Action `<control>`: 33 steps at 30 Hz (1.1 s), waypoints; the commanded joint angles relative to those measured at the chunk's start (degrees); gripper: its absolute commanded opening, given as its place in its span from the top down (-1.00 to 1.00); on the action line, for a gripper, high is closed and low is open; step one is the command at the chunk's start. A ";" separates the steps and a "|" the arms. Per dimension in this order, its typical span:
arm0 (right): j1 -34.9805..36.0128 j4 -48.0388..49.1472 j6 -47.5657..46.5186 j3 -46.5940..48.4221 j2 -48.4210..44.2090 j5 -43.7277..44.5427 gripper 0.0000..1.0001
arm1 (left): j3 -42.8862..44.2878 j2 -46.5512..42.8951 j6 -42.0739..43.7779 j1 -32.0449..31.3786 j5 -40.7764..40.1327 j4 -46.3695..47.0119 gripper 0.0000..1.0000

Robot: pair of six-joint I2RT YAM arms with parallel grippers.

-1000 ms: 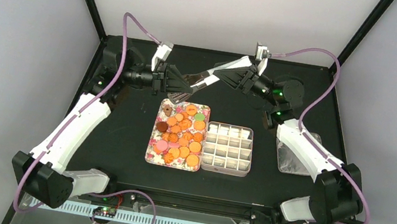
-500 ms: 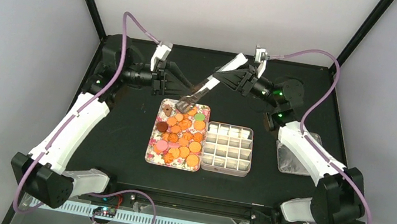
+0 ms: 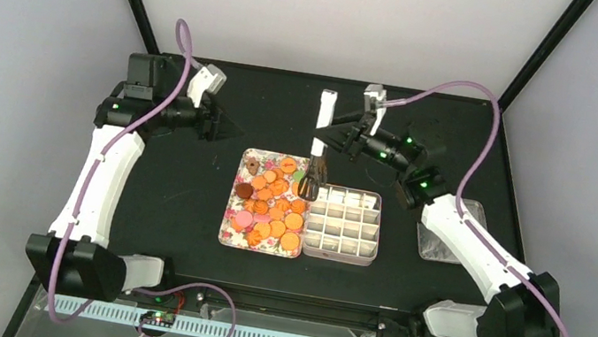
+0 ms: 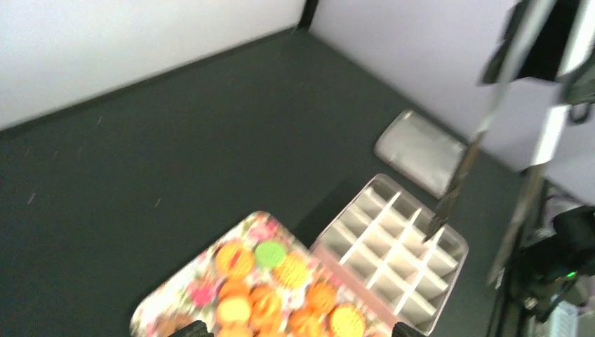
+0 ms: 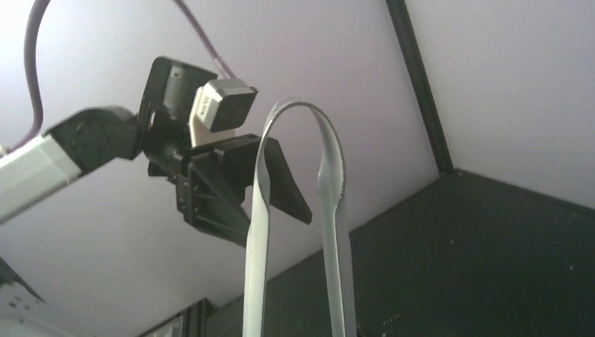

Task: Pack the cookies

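Pinching one pair of tongs (image 3: 318, 149) over roughly two dozen cookies (image 3: 276, 205) on one tray (image 3: 229, 212), the right gripper (image 3: 329, 137) stood at 1 o'clock from the spread, empty left gripper (image 3: 225, 128).

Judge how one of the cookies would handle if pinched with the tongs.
The cookies look thin and flat, so probably light and brittle; a hard squeeze may crack one. They overlap in the tray, so neighbours could shift. The tongs have smooth metal-looking arms, so a cookie might slip.

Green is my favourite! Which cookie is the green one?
The green cookie at the far corner of the tray, beside the divided box; its neighbours are orange.
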 commanded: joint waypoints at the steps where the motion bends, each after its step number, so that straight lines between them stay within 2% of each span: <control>1: 3.77 -4.42 -7.41 1.62 3.39 3.68 0.25 | -3.55 1.47 10.94 3.08 -6.84 -8.16 -0.36; 5: 8.34 -7.37 -11.23 4.86 7.42 7.04 0.29 | -6.95 1.87 6.40 3.09 -4.98 -1.06 -0.36; 10: 15.73 -7.94 -19.16 7.47 12.95 15.60 0.32 | -8.80 3.50 -0.37 3.07 -7.53 10.61 -0.37; 16: 22.48 -10.44 -26.93 14.20 21.93 25.58 0.34 | -9.20 8.50 -4.33 2.69 -11.81 15.95 -0.35; 21: 25.48 -13.64 -31.69 18.71 27.70 32.14 0.36 | -8.99 11.52 -6.77 1.29 -13.86 17.62 -0.33; 33: 25.69 -9.60 -31.65 17.23 31.75 39.71 0.36 | -12.11 11.07 -4.96 -2.75 -16.54 14.32 -0.32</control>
